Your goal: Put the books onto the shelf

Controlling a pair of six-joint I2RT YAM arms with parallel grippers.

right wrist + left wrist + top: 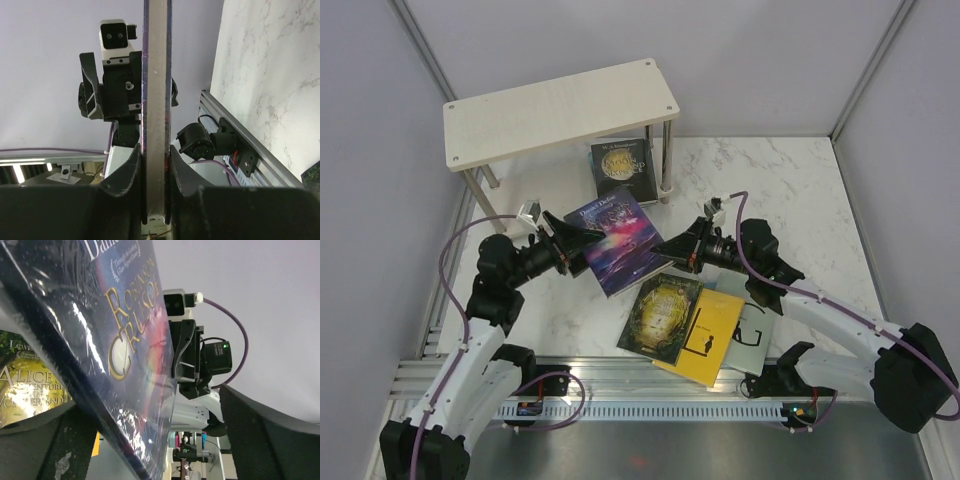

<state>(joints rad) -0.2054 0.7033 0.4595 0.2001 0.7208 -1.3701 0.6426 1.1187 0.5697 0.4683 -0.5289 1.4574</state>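
Above the middle of the marble table top (790, 190), the purple galaxy Robinson Crusoe book (623, 238) hangs tilted between the two arms, in front of the shelf (560, 110) and apart from it. The right gripper (665, 247) is clenched on the book's right edge. The left gripper (582, 243) sits at the opposite edge with its jaws spread wide and the book passing between them.

The right wrist camera looks along the book edge-on: both dark fingers (120, 175) press flat against the covers, and beyond the book the other gripper's jaws stand clear on either side. The left wrist camera instead shows the glossy cover with its gold title, lying close to one finger (65, 445) and far from the other, so nothing is squeezed there. Whether the cover touches that near finger I cannot tell.

The top view shows the rest. A dark book with gold lettering (623, 168) lies partly under the shelf's right end. The green-gold Alice book (660, 315), a yellow book (712, 335) and a pale book with a big G (755, 330) overlap on the table near the arm bases.
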